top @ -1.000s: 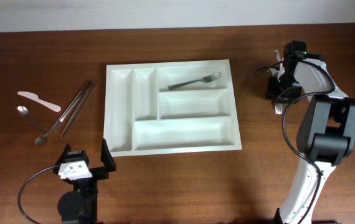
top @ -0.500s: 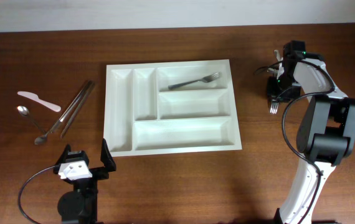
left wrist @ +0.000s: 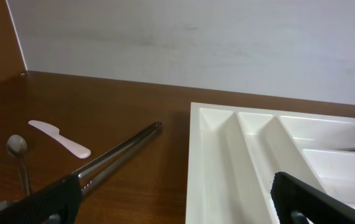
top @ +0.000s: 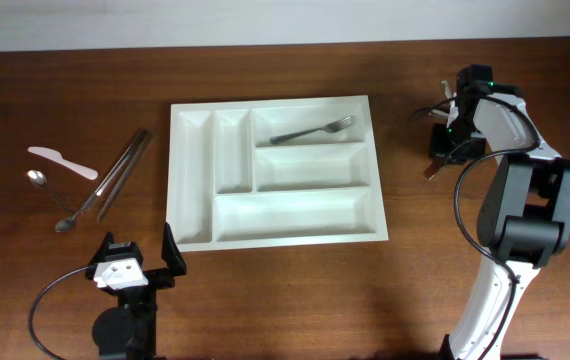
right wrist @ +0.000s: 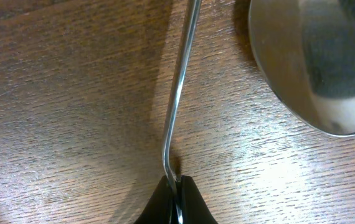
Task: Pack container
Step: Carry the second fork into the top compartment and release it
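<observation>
Left of table (top: 265,280): white plastic knife (top: 62,162), spoon (top: 49,198) and tongs (top: 117,177), lying loose; left gripper (top: 140,262) raised at the near edge, jaws wide apart, holding nothing. Centre: container (top: 285,215), a white five-compartment tray, with one fork (top: 312,130) in its upper-right long compartment. Right: right gripper (right wrist: 174,186) pinched onto a thin metal handle (right wrist: 180,93), beside a large spoon bowl (right wrist: 308,62) on the table. Judged step is carrying this piece to the container: lift straight up, pinch firmly so the handle cannot swivel, and avoid the neighbouring bowl.

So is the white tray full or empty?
Almost empty. In the overhead view one fork lies in the top right compartment of the tray; the other four compartments hold nothing.
</observation>
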You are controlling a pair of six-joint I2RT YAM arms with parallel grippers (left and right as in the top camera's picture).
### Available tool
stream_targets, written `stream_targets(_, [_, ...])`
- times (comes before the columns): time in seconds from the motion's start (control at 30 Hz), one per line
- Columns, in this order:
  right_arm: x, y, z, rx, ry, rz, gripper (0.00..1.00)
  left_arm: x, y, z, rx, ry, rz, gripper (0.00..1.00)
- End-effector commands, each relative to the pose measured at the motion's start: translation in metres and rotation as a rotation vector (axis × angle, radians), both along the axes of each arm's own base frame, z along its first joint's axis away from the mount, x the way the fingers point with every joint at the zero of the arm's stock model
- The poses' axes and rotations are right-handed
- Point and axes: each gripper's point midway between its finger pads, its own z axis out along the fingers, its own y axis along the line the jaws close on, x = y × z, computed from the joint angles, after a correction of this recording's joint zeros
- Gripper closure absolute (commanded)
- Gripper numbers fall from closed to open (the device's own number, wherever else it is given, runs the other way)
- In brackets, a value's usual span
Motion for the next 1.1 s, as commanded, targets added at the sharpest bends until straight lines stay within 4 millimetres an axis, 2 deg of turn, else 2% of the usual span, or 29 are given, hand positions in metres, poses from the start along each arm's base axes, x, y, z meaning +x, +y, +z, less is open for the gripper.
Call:
stream_targets(0.0, [-0.006, 0.004, -0.018, 0.013, 0.046, 0.009, 0.96, 0.000, -0.003, -0.001, 0.018, 0.000, -0.017, 0.01])
stream_targets(0.17, [-0.001, 0.005, -0.011, 0.006, 0.035, 0.050, 0.96, 0.000, -0.003, -0.001, 0.018, 0.000, -0.017, 0.01])
stream_targets(0.27, [0.010, 0.007, 0.005, -0.006, 0.009, 0.092, 0.96, 0.000, -0.003, -0.001, 0.018, 0.000, -0.017, 0.01])
stream_targets(0.5, [0.044, 0.012, 0.060, -0.031, -0.103, 0.114, 0.96, 0.000, -0.003, -0.001, 0.018, 0.000, -0.017, 0.01])
stream_targets(0.53, [0.054, 0.016, 0.079, -0.034, -0.140, 0.130, 0.96, 0.000, -0.003, -0.001, 0.018, 0.000, -0.017, 0.01])
stream_targets(0.6, [0.061, 0.024, 0.095, -0.027, -0.175, 0.169, 0.96, 0.000, -0.003, -0.001, 0.018, -0.001, -0.017, 0.01])
stream_targets(0.7, [0.071, 0.058, 0.119, 0.047, -0.236, 0.321, 0.96, 0.000, -0.003, -0.001, 0.018, -0.001, -0.017, 0.01])
stream_targets(0.83, [0.073, 0.114, 0.143, 0.128, -0.301, 0.579, 0.96, 0.000, -0.003, -0.001, 0.018, 0.000, -0.017, 0.01])
stream_targets(0.93, [0.070, 0.154, 0.149, 0.140, -0.328, 0.758, 0.96, 0.000, -0.003, -0.001, 0.018, -0.001, -0.017, 0.01])
stream_targets(1.07, [0.056, 0.217, 0.154, 0.200, -0.379, 1.060, 0.96, 0.000, -0.003, -0.001, 0.018, 0.000, -0.017, 0.01])
